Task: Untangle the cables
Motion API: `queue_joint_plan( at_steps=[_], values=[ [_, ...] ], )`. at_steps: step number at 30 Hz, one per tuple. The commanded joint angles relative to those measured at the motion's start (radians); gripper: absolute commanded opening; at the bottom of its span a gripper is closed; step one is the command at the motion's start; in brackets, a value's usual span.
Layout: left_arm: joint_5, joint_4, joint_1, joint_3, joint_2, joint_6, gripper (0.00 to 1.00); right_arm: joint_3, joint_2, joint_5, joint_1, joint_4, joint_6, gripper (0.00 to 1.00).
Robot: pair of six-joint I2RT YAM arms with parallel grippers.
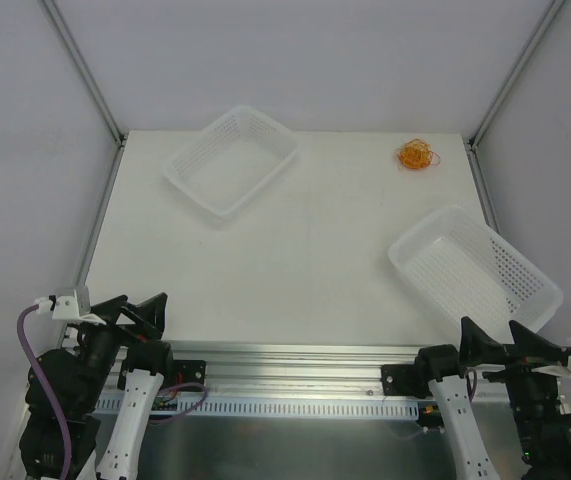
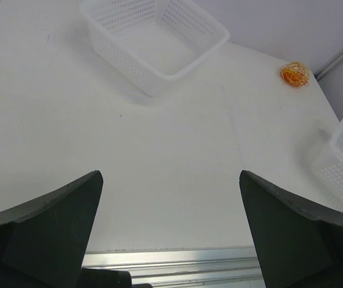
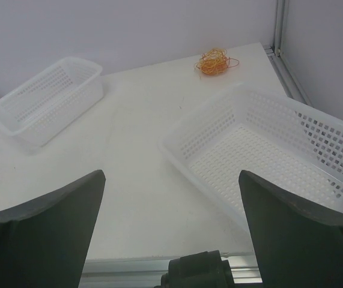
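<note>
Far back right: cables (image 1: pixel 417 155), round clump.

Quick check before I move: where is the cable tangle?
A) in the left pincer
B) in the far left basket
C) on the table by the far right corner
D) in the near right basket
C: the cables lie clumped on the table by the far right corner, clear of the far basket and near basket, and the left pincer is open and empty.
</note>
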Motion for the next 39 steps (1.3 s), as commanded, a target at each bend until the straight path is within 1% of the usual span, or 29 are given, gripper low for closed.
queue_joint_plan(
  at_steps=[1,6,9,10,13,14,16,17,18,19,20,21,23,24,25,27,30,31,32,35,36,37,39],
  values=[
    [0.004,0.016,-0.006,-0.005,-0.142,-0.012,0.99,-0.007,0.038,-0.036,-0.007,0.025,0.02,1.0],
    [0.061,0.016,-0.006,-0.027,-0.124,-0.062,0.99,-0.021,0.103,-0.041,-0.01,0.045,0.086,1.0],
    [0.087,0.014,-0.004,-0.057,-0.096,-0.099,0.99,-0.026,0.169,-0.093,-0.01,0.079,0.089,1.0],
    [0.092,0.016,-0.006,-0.064,-0.085,-0.107,0.99,-0.029,0.213,-0.119,-0.009,0.091,0.098,0.99],
    [0.109,0.014,-0.006,-0.08,-0.038,-0.133,0.99,-0.023,0.304,-0.12,-0.01,0.135,0.125,1.0],
    [0.112,0.016,-0.006,-0.084,-0.026,-0.139,0.99,-0.014,0.383,-0.119,-0.009,0.14,0.135,1.0],
    [0.107,0.017,-0.006,-0.093,0.03,-0.151,0.99,0.022,0.465,-0.11,-0.009,0.146,0.14,1.0],
    [0.101,0.019,-0.006,-0.094,0.06,-0.154,0.99,0.037,0.555,-0.104,-0.01,0.154,0.152,1.0],
    [0.094,0.022,-0.006,-0.099,0.073,-0.159,0.99,0.06,0.593,-0.093,-0.009,0.161,0.163,1.0],
    [0.08,0.033,-0.006,-0.108,0.095,-0.159,0.99,0.068,0.676,-0.066,-0.01,0.189,0.184,1.0],
    [0.071,0.04,-0.006,-0.108,0.105,-0.156,0.99,0.074,0.677,-0.05,-0.009,0.207,0.184,0.99],
    [0.055,0.045,-0.006,-0.113,0.116,-0.154,0.99,0.077,0.754,-0.042,-0.009,0.235,0.193,1.0],
    [0.019,0.06,-0.006,-0.122,0.155,-0.156,0.99,0.089,0.83,0.0,-0.01,0.305,0.206,1.0],
    [0.011,0.063,-0.006,-0.123,0.172,-0.159,0.99,0.103,0.918,0.017,-0.013,0.321,0.233,0.99],
    [0.008,0.066,-0.006,-0.122,0.189,-0.163,0.99,0.12,0.959,0.024,-0.03,0.339,0.241,1.0],
    [0.015,0.069,-0.006,-0.12,0.246,-0.165,0.99,0.131,1.084,0.019,-0.052,0.411,0.293,1.0],
    [0.026,0.074,-0.004,-0.123,0.309,-0.174,0.99,0.154,1.209,-0.025,-0.108,0.528,0.351,1.0],
    [0.024,0.074,-0.006,-0.126,0.321,-0.183,0.99,0.17,1.294,-0.024,-0.121,0.552,0.383,0.99],
    [0.021,0.077,-0.004,-0.127,0.338,-0.19,0.99,0.205,1.333,-0.016,-0.125,0.591,0.396,1.0],
    [0.001,0.089,-0.004,-0.133,0.356,-0.217,0.99,0.258,1.495,0.001,-0.145,0.667,0.456,1.0],
    [-0.003,0.089,-0.004,-0.137,0.358,-0.226,0.99,0.291,1.529,-0.004,-0.153,0.689,0.468,1.0],
    [-0.012,0.092,-0.004,-0.137,0.36,-0.228,0.99,0.33,1.604,-0.005,-0.165,0.721,0.491,0.99],
    [-0.012,0.092,-0.004,-0.137,0.358,-0.234,0.99,0.365,1.67,-0.004,-0.17,0.741,0.502,1.0]
  ],
)
